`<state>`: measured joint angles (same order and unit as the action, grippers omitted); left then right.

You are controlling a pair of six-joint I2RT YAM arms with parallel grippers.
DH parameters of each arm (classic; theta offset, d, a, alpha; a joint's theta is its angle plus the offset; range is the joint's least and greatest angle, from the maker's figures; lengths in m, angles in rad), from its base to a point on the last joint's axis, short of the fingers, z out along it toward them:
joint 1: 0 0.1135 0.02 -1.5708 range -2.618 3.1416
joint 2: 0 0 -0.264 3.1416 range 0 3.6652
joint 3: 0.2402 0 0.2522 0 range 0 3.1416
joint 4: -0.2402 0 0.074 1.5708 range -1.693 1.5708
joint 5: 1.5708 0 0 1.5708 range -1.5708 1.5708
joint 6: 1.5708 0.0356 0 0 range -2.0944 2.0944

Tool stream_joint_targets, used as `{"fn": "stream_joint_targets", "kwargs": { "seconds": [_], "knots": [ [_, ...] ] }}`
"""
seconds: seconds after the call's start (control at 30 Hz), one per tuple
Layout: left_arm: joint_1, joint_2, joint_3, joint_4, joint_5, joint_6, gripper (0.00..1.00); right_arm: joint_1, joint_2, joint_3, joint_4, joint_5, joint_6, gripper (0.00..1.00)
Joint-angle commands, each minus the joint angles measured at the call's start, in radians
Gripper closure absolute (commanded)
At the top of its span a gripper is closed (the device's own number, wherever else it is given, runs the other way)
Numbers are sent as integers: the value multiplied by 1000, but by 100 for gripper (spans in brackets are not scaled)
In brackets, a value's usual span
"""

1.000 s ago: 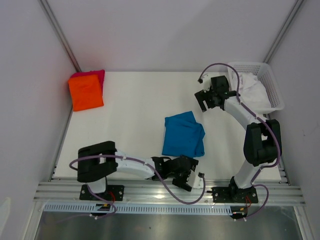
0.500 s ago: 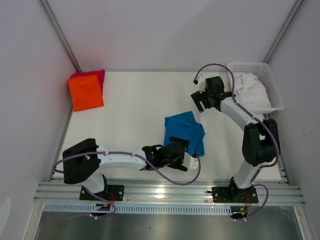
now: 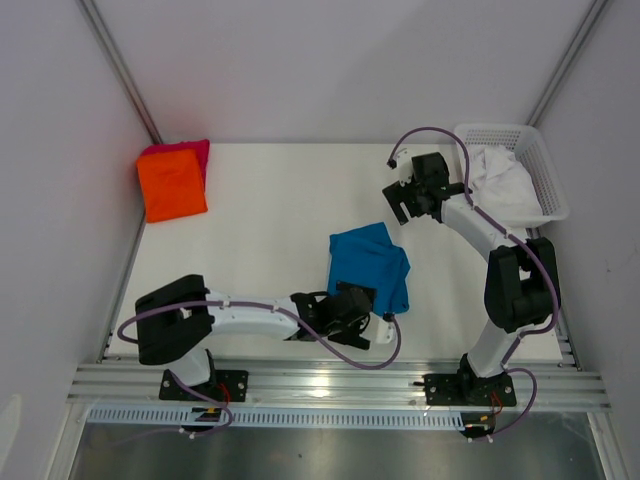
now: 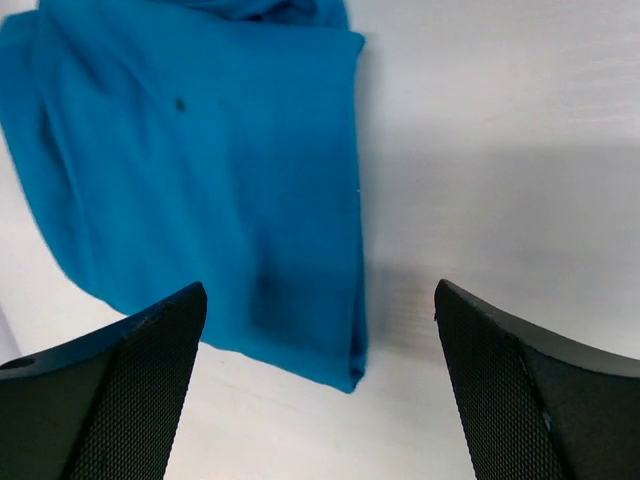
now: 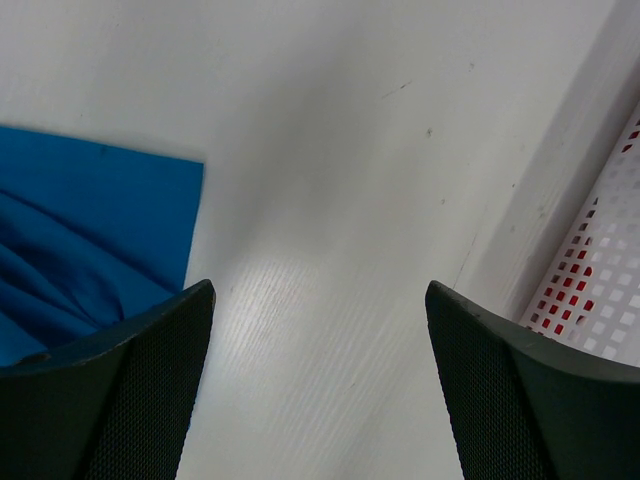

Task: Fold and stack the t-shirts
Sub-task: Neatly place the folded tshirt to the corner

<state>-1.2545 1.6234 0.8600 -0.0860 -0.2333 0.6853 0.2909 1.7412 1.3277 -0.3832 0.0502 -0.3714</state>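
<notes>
The folded blue t-shirt [image 3: 368, 268] lies near the worktop's [image 3: 270, 220] front edge. The left gripper [image 4: 320, 292] hangs wide open and empty over the shirt's near edge. The right gripper [image 5: 318, 290], also wide open and empty, hovers between the shirt and the basket [image 3: 500, 128]. The orange t-shirt [image 3: 172, 184] sits on the pinkish-red t-shirt [image 3: 192, 150] in the far left corner.

The bright blue soft cloth t-shirt [image 4: 200, 170] is matt knit fabric, creased into soft folds. The orange cloth t-shirt [image 3: 172, 184] and the pinkish-red cloth t-shirt [image 3: 198, 150] look equally matt. The white desk [image 3: 270, 220] is smooth, with a faint sheen and fine grain lines. The white plastic lattice basket [image 3: 498, 128] looks slightly glossy. The black fingers [image 4: 120, 400] of both arms carry a fine, matt, mesh-textured facing. The ribbed metal rail [image 3: 330, 385] shines.
</notes>
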Motion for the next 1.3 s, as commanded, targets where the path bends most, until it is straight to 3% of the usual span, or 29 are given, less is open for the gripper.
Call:
{"fn": "stream_joint_targets", "kwargs": {
  "seconds": [0.0,0.1,0.3,0.47,0.73,0.87,1.0,1.03,1.07,1.17,1.27],
  "knots": [
    [-3,-5,65,-72,103,-73,4,1,-3,2,32,17,-8,13],
    [-5,13,65,-34,109,-86,3,2,-2,2,32,20,-9,13],
    [3,153,65,129,-49,5,2,1,-6,1,33,30,-14,13],
    [12,204,94,123,-44,6,3,-2,-15,-4,41,34,-17,13],
    [24,259,97,132,-162,34,8,-13,-19,-7,41,34,-17,12],
    [47,257,114,60,-135,13,43,-18,-19,-4,41,39,-18,12],
    [85,265,137,5,-121,-6,51,-30,-25,-2,40,36,-17,13],
    [104,262,140,-10,-110,-1,64,-35,-28,-4,38,33,-15,12],
    [118,260,149,-26,-106,-27,97,-38,-29,-2,38,31,-15,12],
    [164,236,159,-69,-115,-26,100,-44,-29,-2,37,28,-15,12],
    [193,195,58,156,-223,119,100,-44,-28,-5,38,22,-17,12]
  ]
}}
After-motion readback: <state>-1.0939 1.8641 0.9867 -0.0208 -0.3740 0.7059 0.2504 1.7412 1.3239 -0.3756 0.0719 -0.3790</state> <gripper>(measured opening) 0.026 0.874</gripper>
